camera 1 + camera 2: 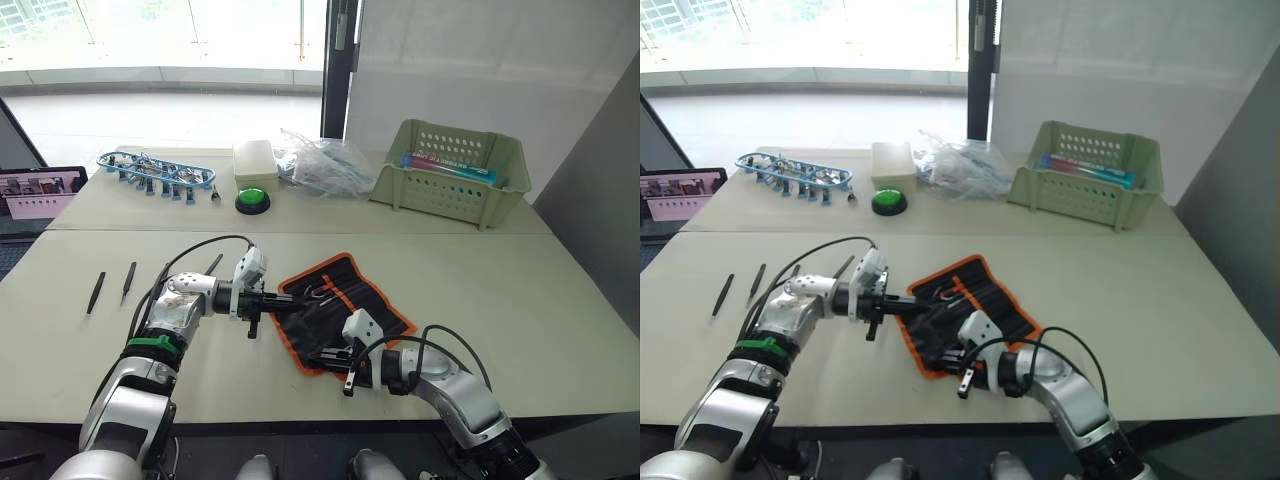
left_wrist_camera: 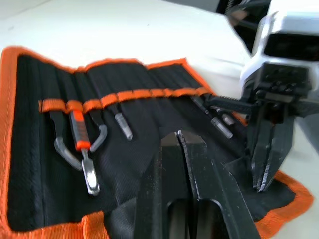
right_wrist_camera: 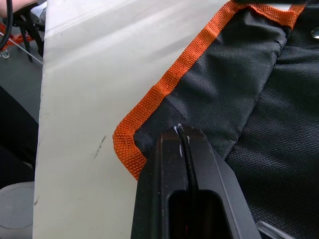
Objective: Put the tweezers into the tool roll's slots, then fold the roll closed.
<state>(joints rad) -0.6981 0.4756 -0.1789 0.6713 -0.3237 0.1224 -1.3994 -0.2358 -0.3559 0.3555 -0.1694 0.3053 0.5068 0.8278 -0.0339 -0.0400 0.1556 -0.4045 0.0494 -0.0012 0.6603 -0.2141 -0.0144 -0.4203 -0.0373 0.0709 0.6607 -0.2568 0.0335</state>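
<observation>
Left eye view: the tool roll [image 1: 340,305] lies open on the bench [image 1: 540,300], between my two arms, its orange edging outlining the black fabric. My left claw [image 2: 180,137] is held just above the roll's left edge, fingers pressed together with nothing between them. My right claw [image 3: 182,132] sits at the near orange corner, fingers likewise pressed together; whether they pinch a fold of cloth I cannot tell. In the left wrist view the orange slot strip [image 2: 124,95] already holds several metal tools. Three tweezers [image 1: 128,282] lie loose on the bench well to my left, apart from the roll, with a fourth dark one [image 1: 213,263] just behind my left wrist.

By my judgement the tweezers are light, stiff, thin and slippery, lying flat on the bench; each is best taken across its mid-length, away from the fine tips, which would bend if pressed. The roll is soft and limp; it should fold best when lifted by the stiffer orange edging at a corner, and it may slide unless pinned.
</observation>
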